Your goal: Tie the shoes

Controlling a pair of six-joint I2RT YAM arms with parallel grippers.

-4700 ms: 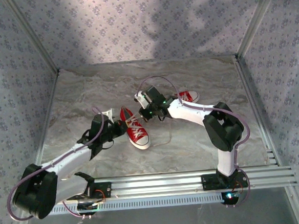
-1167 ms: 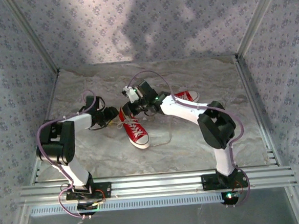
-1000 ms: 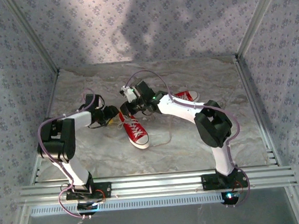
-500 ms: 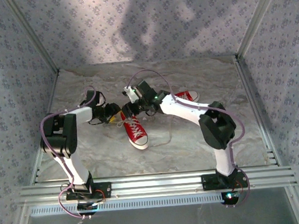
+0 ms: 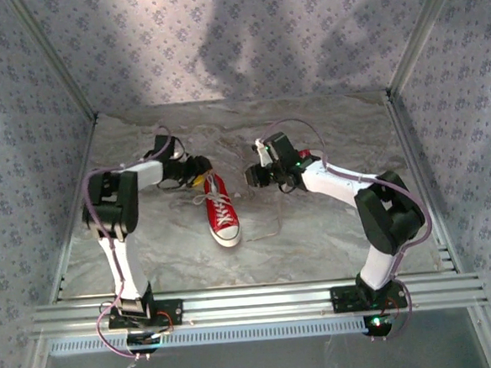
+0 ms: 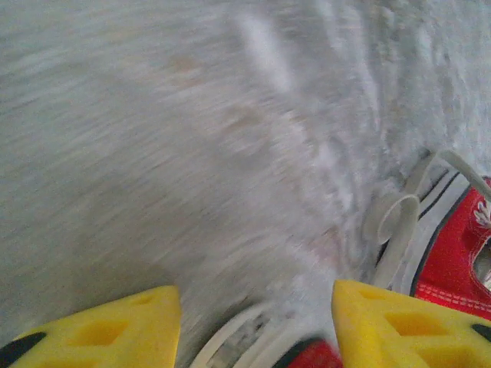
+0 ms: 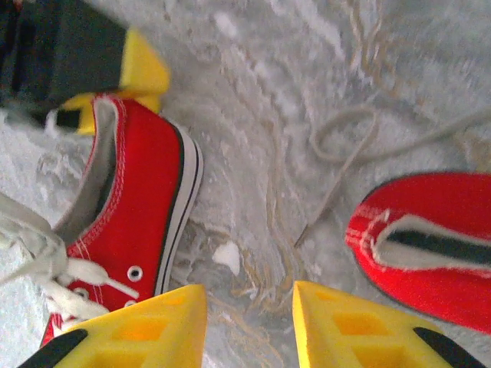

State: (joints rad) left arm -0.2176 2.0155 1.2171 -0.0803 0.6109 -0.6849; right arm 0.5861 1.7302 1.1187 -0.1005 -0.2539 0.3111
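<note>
Marbled grey tabletop lies beneath us. Our left gripper stands spread at the heel of one red shoe, gripping nothing. Our right gripper hangs parted and empty between that shoe and the other shoe. We see white laces lying loose.

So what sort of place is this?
Probably a robot test booth: a left arm and a right arm bolted to a metal rail, patterned walls around a tabletop, red shoes lying on it.
</note>
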